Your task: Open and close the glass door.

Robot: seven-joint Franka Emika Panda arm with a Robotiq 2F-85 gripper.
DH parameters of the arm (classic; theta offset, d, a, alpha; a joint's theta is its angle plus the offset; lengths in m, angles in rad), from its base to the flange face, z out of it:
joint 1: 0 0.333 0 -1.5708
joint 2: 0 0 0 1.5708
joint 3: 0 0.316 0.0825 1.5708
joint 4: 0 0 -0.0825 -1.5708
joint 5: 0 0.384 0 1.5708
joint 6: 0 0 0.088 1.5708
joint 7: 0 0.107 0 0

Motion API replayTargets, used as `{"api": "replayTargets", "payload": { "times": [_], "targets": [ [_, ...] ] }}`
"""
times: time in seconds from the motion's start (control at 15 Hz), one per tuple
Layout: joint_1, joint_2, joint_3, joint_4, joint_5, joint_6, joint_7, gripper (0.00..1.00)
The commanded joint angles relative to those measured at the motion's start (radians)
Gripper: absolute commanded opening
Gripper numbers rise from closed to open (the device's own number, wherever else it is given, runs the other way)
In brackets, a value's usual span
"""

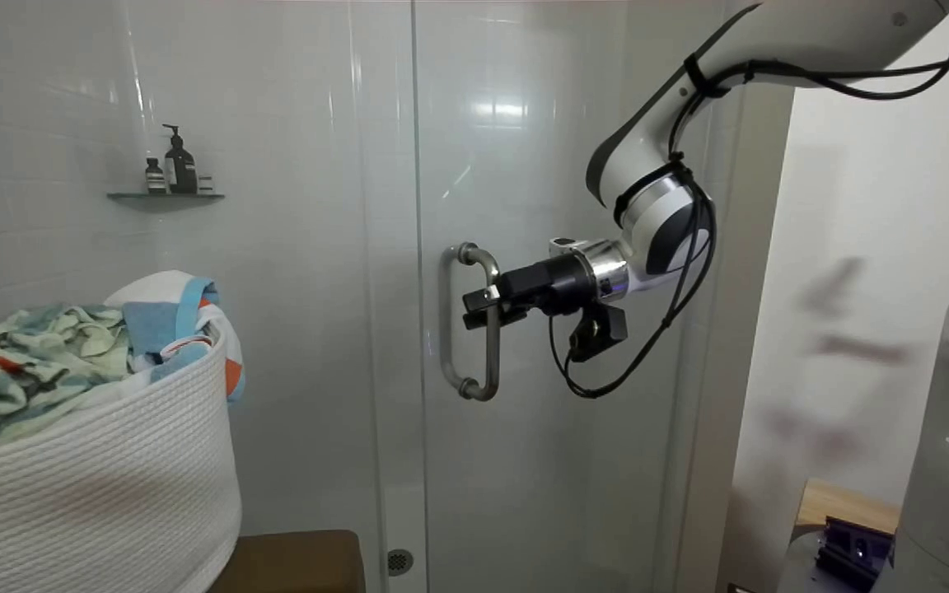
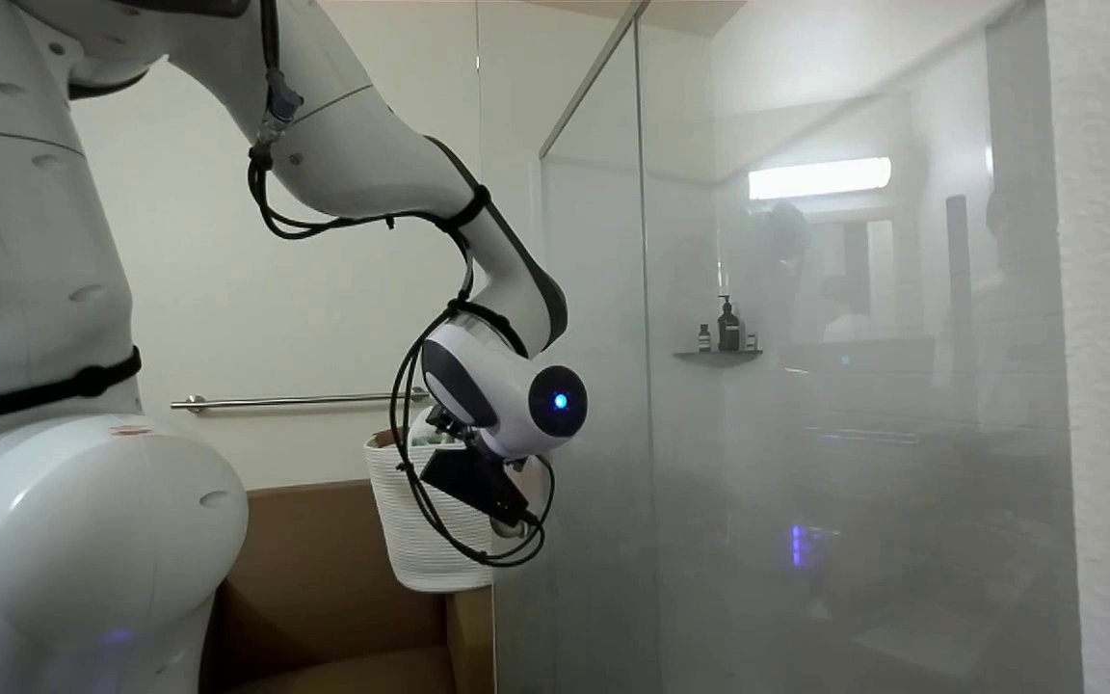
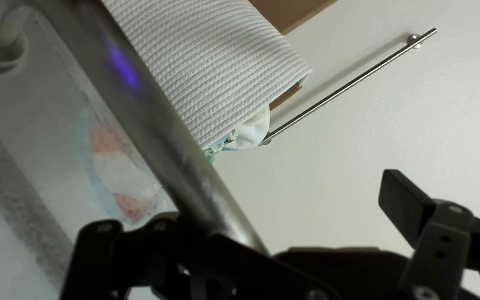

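Observation:
The clear glass door [image 1: 573, 486] has a vertical silver bar handle [image 1: 493, 358]. In an exterior view, the door [image 2: 902, 598] appears swung outward, its free edge apart from the plain panel [image 2: 594, 251]; how far is unclear. My gripper [image 1: 474, 310] reaches the handle at mid-height, its fingertips level with the bar. From the wrist, the bar [image 3: 152, 112] runs diagonally past the gripper [image 3: 292, 208], close against the left finger and hiding its pad. The right finger [image 3: 406, 204] stands wide away from the bar, with a broad gap between.
A white woven basket [image 1: 104, 486] heaped with towels stands on a brown seat [image 1: 297, 564]. A towel bar [image 2: 295, 401] is fixed to the wall. Inside the shower, a corner shelf [image 1: 165, 196] holds bottles. Loose black cables [image 1: 643, 354] hang below the wrist.

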Motion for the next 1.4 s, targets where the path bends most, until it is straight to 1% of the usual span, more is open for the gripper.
{"api": "replayTargets", "payload": {
  "times": [0.0,0.07,0.53,0.67,0.93,1.07,1.2,1.33],
  "targets": [
    [0.014,-0.017,0.053,-0.018,-0.031,0.020,0.096,1.00],
    [-0.018,-0.010,0.017,-0.006,-0.006,0.000,0.009,1.00],
    [-0.027,-0.008,0.020,-0.001,-0.026,0.020,0.039,1.00],
    [-0.043,-0.024,0.005,-0.020,-0.058,0.010,0.052,1.00],
    [-0.085,-0.052,-0.031,-0.044,-0.157,-0.006,0.094,1.00],
    [-0.103,-0.070,-0.044,-0.055,-0.206,0.007,0.126,1.00],
    [-0.120,-0.111,-0.045,-0.071,-0.252,0.051,0.155,1.00],
    [-0.134,-0.165,-0.032,-0.094,-0.296,0.120,0.189,1.00]
  ]
}}
